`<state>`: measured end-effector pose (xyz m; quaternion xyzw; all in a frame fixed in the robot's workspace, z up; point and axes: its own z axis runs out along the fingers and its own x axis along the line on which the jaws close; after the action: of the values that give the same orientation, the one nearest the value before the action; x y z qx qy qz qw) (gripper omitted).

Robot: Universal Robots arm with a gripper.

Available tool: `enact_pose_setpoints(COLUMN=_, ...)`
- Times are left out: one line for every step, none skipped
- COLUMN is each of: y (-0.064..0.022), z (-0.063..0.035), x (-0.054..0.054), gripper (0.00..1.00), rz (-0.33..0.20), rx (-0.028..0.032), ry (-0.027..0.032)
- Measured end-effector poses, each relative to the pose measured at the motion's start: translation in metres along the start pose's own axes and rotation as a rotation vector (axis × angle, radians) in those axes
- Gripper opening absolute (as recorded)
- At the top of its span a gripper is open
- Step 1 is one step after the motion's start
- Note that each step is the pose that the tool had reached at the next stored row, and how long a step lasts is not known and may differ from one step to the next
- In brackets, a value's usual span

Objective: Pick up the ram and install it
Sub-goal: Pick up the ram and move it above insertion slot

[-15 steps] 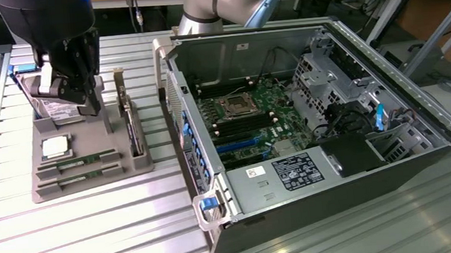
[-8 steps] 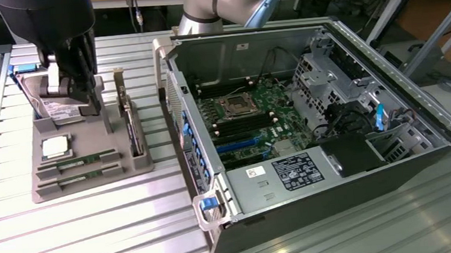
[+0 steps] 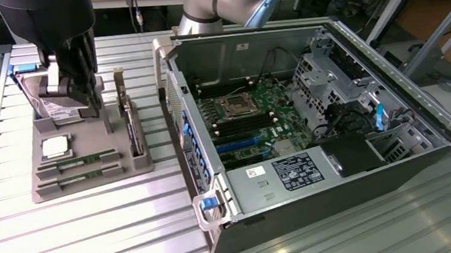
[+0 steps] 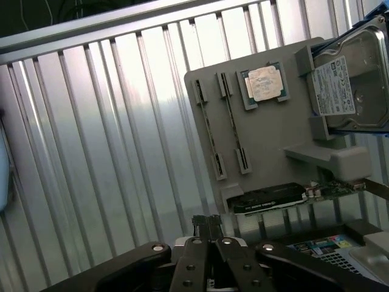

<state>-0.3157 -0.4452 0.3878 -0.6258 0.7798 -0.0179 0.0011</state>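
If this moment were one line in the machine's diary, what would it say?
gripper: shut, empty | position: above gray tray | ram: two sticks in tray slots, not yet picked up | computer case: open

Two long, thin green boards, first ram stick [image 3: 79, 161] and second ram stick [image 3: 80, 176], stand on edge, parallel and just apart, in slots of the grey tray [image 3: 93, 140].
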Motion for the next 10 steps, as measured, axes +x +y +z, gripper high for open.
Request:
enact_pose_setpoints(y=0.0000, z=0.0000, x=0.0000, gripper=0.23, rz=0.000, rx=0.0000, ry=0.0000)
enact_pose_setpoints(y=0.0000, z=0.0000, x=0.0000, gripper=0.23, rz=0.000, rx=0.0000, ry=0.0000)
enact_pose_setpoints(y=0.0000, z=0.0000, x=0.0000, gripper=0.30, rz=0.000, rx=0.0000, ry=0.0000)
enact_pose_setpoints(y=0.0000, z=0.0000, x=0.0000, gripper=0.30, rz=0.000, rx=0.0000, ry=0.0000)
enact_pose_setpoints(y=0.0000, z=0.0000, x=0.0000, gripper=0.30, rz=0.000, rx=0.0000, ry=0.0000)
enact_pose_setpoints(y=0.0000, z=0.0003, x=0.0000, gripper=0.30, rz=0.000, rx=-0.0001, ry=0.0000)
enact_pose_setpoints(y=0.0000, z=0.0019, x=0.0000, gripper=0.30, rz=0.000, rx=0.0000, ry=0.0000)
enact_pose_setpoints(y=0.0001, z=0.0029, x=-0.0001, gripper=0.30, rz=0.000, rx=0.0000, ry=-0.0001)
enact_pose_setpoints(y=0.0001, z=0.0038, x=-0.0001, gripper=0.30, rz=0.000, rx=0.0000, ry=0.0000)
enact_pose_setpoints(y=0.0001, z=0.0048, x=-0.0001, gripper=0.30, rz=0.000, rx=-0.0001, ry=0.0000)
